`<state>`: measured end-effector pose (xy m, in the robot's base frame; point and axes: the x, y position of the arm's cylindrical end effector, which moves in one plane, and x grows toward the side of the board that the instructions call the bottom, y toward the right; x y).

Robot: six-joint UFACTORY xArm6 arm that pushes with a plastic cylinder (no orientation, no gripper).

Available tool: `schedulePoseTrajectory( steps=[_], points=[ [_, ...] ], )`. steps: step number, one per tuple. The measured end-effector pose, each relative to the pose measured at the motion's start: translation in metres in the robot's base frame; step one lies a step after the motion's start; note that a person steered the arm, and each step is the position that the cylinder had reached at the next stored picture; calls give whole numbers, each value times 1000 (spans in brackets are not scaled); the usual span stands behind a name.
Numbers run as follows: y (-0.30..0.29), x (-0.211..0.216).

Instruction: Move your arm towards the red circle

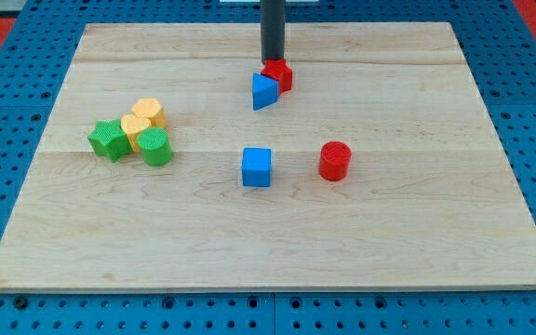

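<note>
Toward the view's bottom, the table [277, 251] is lying bare; past that the blue cube [257, 167] and the red circle [334, 161] are sitting apart mid-board, the circle free to approach. Further up, my tip [272, 61] is resting just behind the red block [279, 73] touching the blue triangular block [264, 90]. I am carrying no jaws, only the rod.

Lighting bright, even and diffuse across the table [389, 233]; no glare. Shadows short and soft, hugging the base of each block. Focus sharp edge to edge, with no noticeable blur or edge distortion.
</note>
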<state>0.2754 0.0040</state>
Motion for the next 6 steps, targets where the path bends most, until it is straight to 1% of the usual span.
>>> schedulePoseTrajectory(
  steps=[1, 2, 3, 4, 5, 6],
  points=[
    [70, -1],
    [169, 17],
    [187, 118],
    [181, 201],
    [133, 222],
    [105, 220]
  ],
)
